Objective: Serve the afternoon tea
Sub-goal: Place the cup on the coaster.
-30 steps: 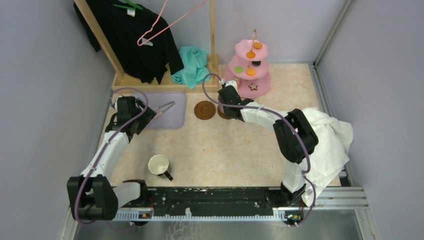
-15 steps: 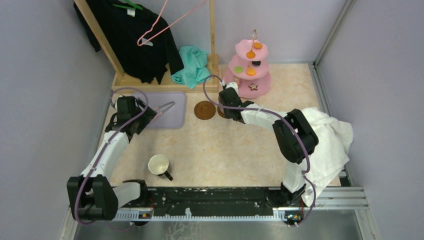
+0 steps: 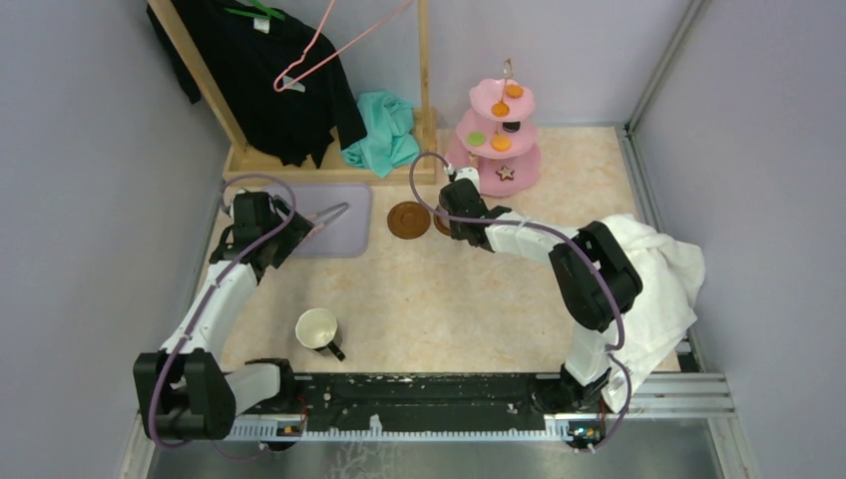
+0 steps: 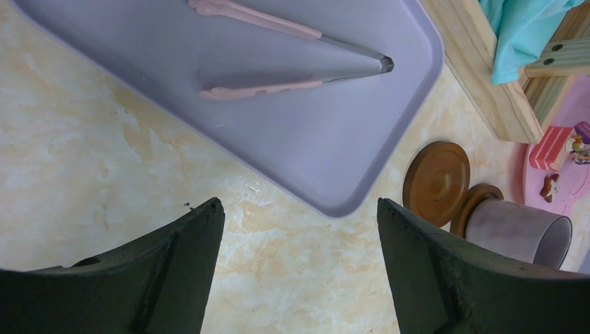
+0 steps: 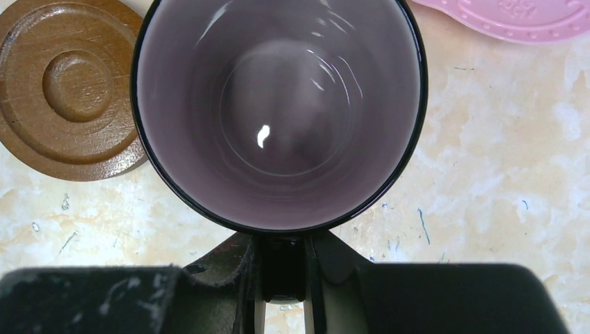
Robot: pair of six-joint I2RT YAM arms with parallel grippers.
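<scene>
Well to the left of the bare brown round wooden coaster (image 3: 408,220), the left gripper (image 4: 299,212) hangs wide open and holds nothing. The cream mug (image 3: 317,327) sits left of that coaster too, down by the left arm. Just right of the coaster, the right gripper (image 5: 282,275) is closed tight on the handle of the greyish-purple mug (image 5: 278,104). The handle points back at the gripper.

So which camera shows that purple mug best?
The right wrist view: the purple mug fills the frame, seen straight down its empty inside. The left wrist view catches it at the edge, above a coaster. From the top, the right arm hides it.
</scene>
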